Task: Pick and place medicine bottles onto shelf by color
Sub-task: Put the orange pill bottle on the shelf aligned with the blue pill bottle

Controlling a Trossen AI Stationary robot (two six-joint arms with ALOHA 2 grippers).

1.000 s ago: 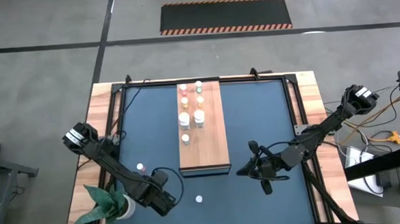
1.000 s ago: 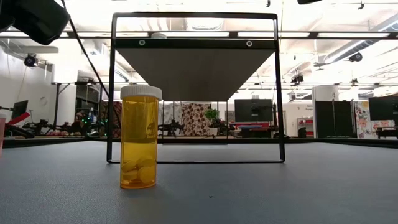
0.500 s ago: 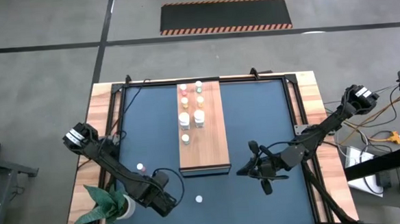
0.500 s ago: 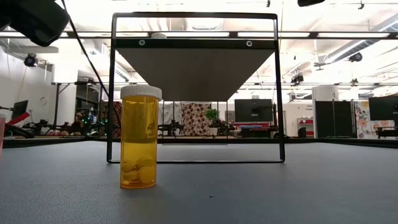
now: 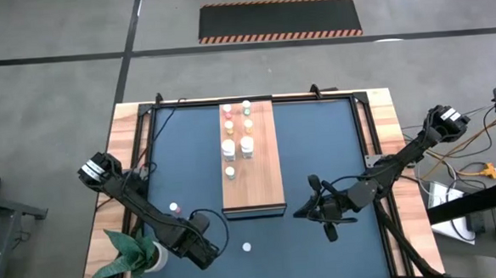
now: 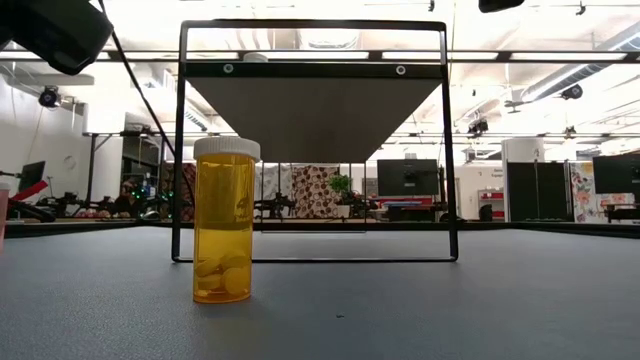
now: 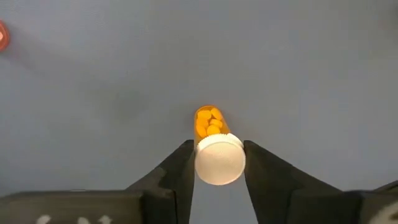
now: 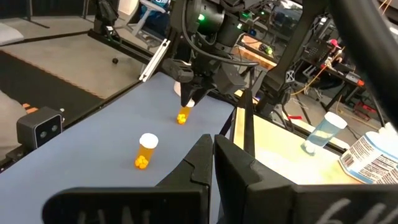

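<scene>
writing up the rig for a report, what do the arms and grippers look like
Both arms are dark, slim and jointed, with black cables trailing along them and pale markings near their bases. The left gripper has two dark, wedge-shaped fingers with flat inner faces. The right gripper has the same dark, angular fingers, tapering to narrow tips.

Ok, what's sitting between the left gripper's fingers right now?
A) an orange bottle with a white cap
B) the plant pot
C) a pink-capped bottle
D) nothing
A: in the left wrist view the orange bottle with a white cap stands upright between the left gripper fingers.
</scene>
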